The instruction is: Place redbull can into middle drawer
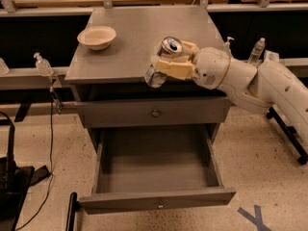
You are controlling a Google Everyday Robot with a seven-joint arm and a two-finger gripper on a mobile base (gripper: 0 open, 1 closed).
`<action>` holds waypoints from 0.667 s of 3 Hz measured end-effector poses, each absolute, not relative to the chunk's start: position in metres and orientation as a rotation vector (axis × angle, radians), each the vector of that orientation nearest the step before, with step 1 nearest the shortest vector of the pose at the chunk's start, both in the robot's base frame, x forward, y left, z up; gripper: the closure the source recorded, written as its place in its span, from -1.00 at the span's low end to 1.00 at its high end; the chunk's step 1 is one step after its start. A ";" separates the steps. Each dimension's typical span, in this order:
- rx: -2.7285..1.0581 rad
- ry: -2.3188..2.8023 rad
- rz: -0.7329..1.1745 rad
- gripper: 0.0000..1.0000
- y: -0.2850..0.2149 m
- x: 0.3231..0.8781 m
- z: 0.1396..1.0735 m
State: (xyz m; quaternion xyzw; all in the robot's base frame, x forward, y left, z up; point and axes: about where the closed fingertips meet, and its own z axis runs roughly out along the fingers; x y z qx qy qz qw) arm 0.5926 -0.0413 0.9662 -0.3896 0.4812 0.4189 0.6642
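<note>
Tool: my tool is clamped round the redbull can, holding it tilted.
Done: the can is off the table, and the middle drawer stands open below my tool.
Left: I judge lowering it in and letting go.

At the tabletop's front edge, gripper around tilted redbull can; bowl behind-left; middle drawer open below.
</note>
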 end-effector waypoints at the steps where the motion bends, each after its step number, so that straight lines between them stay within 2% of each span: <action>1: -0.947 1.176 0.928 1.00 -0.082 0.586 0.882; 2: -0.959 1.257 0.948 1.00 -0.118 0.572 0.809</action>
